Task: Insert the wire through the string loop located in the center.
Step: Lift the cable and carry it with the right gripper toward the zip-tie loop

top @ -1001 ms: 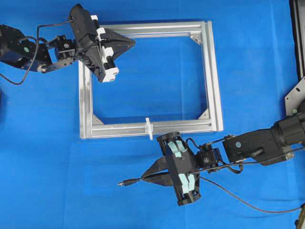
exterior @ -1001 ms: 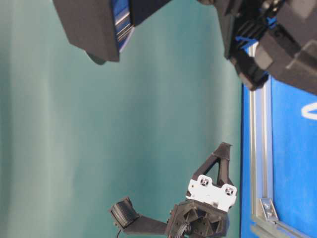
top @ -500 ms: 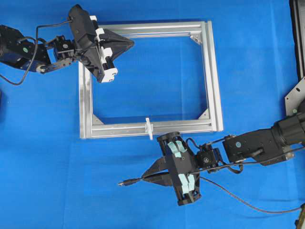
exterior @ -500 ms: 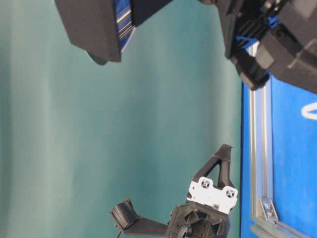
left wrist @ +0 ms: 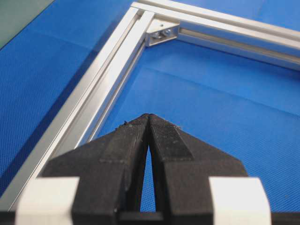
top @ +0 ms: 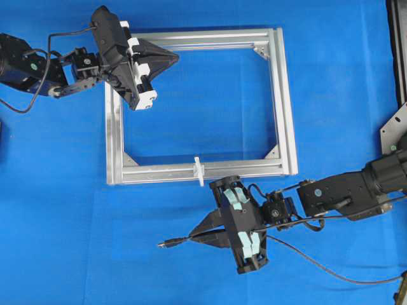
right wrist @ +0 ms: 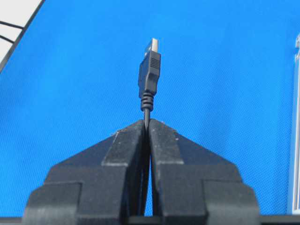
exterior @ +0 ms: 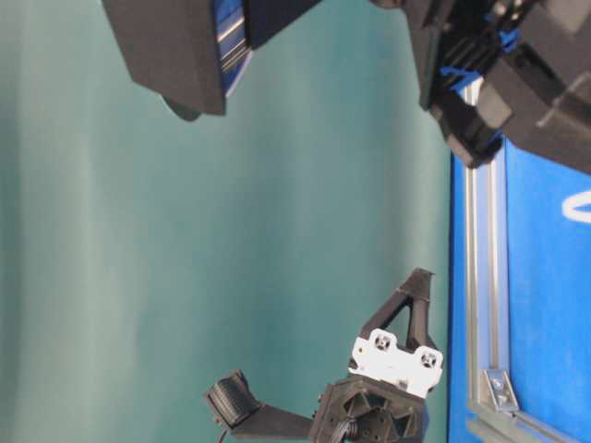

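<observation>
The wire is a thin black cable ending in a plug point(top: 166, 243). My right gripper point(top: 193, 236) is shut on it just behind the plug, low over the blue mat. The plug sticks out to the left. In the right wrist view the plug point(right wrist: 149, 70) stands straight out past the closed tips of the right gripper point(right wrist: 146, 123). The string loop point(top: 198, 170) is small and white and stands on the near bar of the frame, up and right of the plug. My left gripper point(top: 177, 57) is shut and empty over the frame's far left corner, as the left wrist view point(left wrist: 149, 116) also shows.
The silver aluminium frame point(top: 283, 101) lies flat on the blue mat, and its corner bracket point(left wrist: 161, 32) is ahead of the left gripper. The rest of the wire point(top: 318, 265) trails off to the right under the right arm. A metal bracket point(top: 394, 130) is at the right edge.
My left gripper has not moved. The right gripper, the wire and the loop have not moved.
</observation>
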